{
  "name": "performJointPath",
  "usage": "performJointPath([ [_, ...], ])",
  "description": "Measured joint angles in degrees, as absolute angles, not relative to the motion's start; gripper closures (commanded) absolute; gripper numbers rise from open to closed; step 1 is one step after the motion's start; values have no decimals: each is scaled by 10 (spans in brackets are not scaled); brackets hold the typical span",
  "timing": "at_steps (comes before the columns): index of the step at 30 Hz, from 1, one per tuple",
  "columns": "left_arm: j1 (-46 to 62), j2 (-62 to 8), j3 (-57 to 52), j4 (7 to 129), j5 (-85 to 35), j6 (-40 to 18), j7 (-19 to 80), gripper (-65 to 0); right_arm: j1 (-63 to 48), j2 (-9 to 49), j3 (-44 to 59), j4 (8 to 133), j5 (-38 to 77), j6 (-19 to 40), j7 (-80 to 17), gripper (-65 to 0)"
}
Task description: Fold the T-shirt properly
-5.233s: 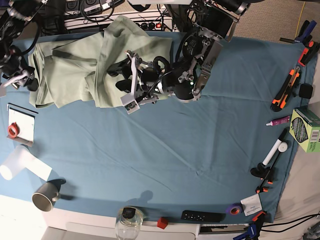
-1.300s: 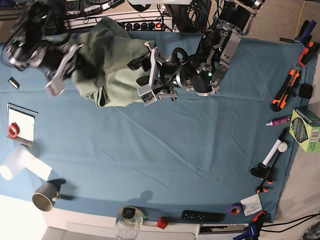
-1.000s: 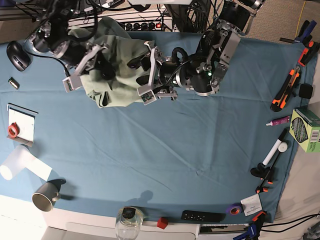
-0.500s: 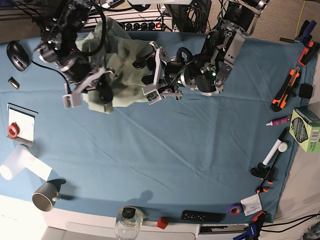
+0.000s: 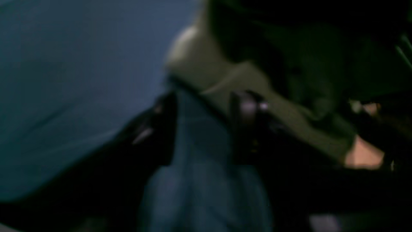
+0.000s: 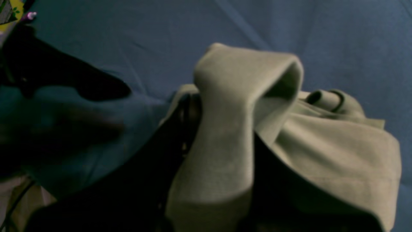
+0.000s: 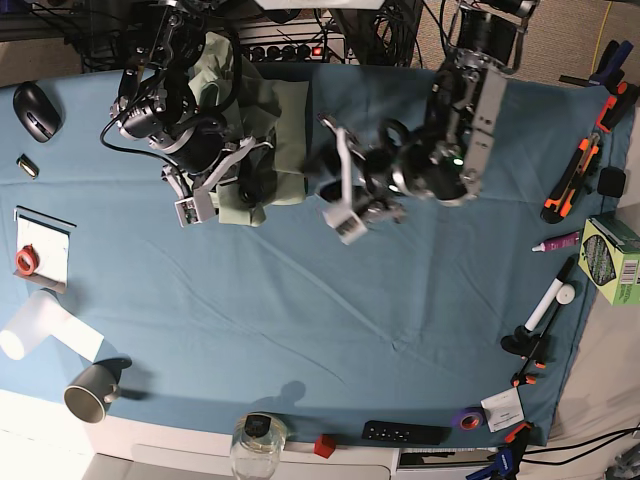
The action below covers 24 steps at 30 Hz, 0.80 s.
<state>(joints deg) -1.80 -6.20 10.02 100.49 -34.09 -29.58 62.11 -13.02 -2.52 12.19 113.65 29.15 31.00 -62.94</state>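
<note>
Teal table cloth (image 7: 300,320), bunched T-shirt (image 7: 265,130), tools (image 7: 575,175) along edge

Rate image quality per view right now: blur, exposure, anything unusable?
Left wrist: dark, heavily blurred; the T-shirt and table cloth are only smears, and the jaws' state is unreadable. Right wrist: underexposed but sharper; the right gripper is shut on a shirt fold. Base: evenly lit and sharp, with slight motion blur on the left gripper.
</note>
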Motion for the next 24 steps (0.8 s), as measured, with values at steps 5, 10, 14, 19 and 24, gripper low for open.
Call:
performJointPath([
  [5, -18, -68, 36, 1005, -373, -296, 620, -20, -130, -25, 122, 1136, 283, 308, -612, 0],
  [10, -18, -102, 28, 1005, -384, -296, 621, -20, -130, -25, 122, 1136, 269, 291, -606, 0],
  [14, -18, -106, 27, 1005, -384, -296, 621, -20, -130, -25, 122, 1136, 269, 291, -601, 0],
  [19, -18, -105, 27, 1005, -387, -296, 621, -21, -130, -25, 122, 1136, 268, 300, -600, -65],
  [24, -18, -105, 27, 1005, -384, -296, 621, -22, -130, -25, 122, 1136, 276, 336, -587, -322],
])
